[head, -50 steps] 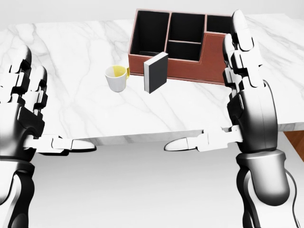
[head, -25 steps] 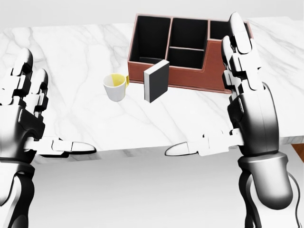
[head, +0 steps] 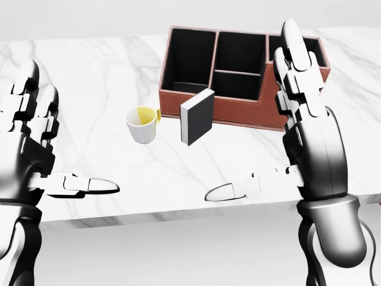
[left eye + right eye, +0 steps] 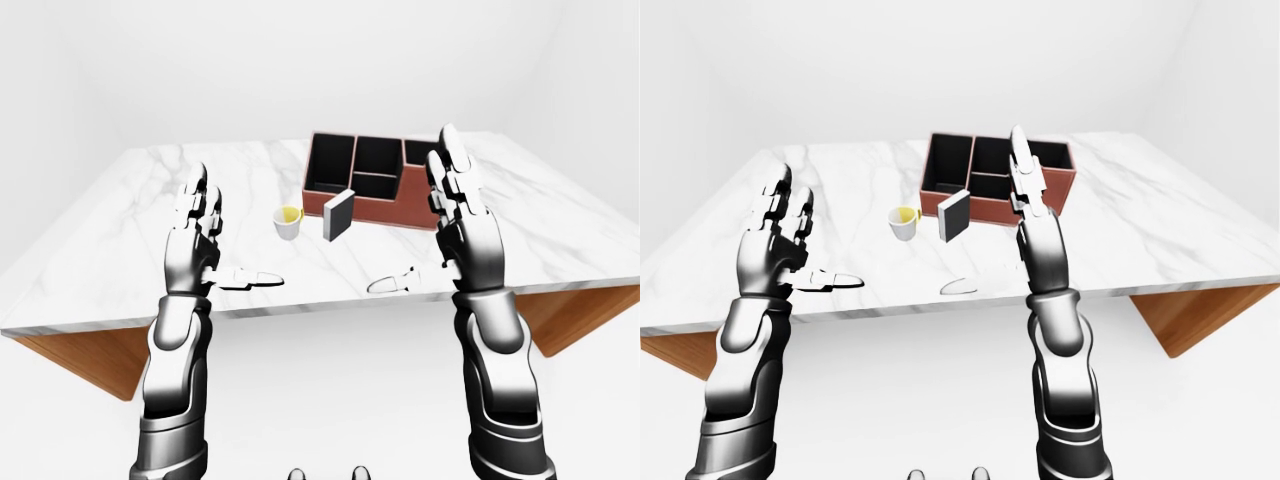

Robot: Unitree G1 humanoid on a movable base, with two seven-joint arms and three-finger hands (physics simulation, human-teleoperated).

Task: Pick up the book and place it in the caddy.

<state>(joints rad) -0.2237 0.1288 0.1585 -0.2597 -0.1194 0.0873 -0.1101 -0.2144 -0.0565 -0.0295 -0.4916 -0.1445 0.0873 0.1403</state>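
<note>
Both robot hands are raised with fingers spread, left (image 3: 33,140) and right (image 3: 306,128), holding nothing; book (image 3: 196,117) upright on desk (image 3: 89,77), caddy (image 3: 238,74) at its one o'clock; cup (image 3: 142,124) at nine.

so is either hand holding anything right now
No. The left hand and right hand are both open and empty; the book stands untouched on the table.
</note>
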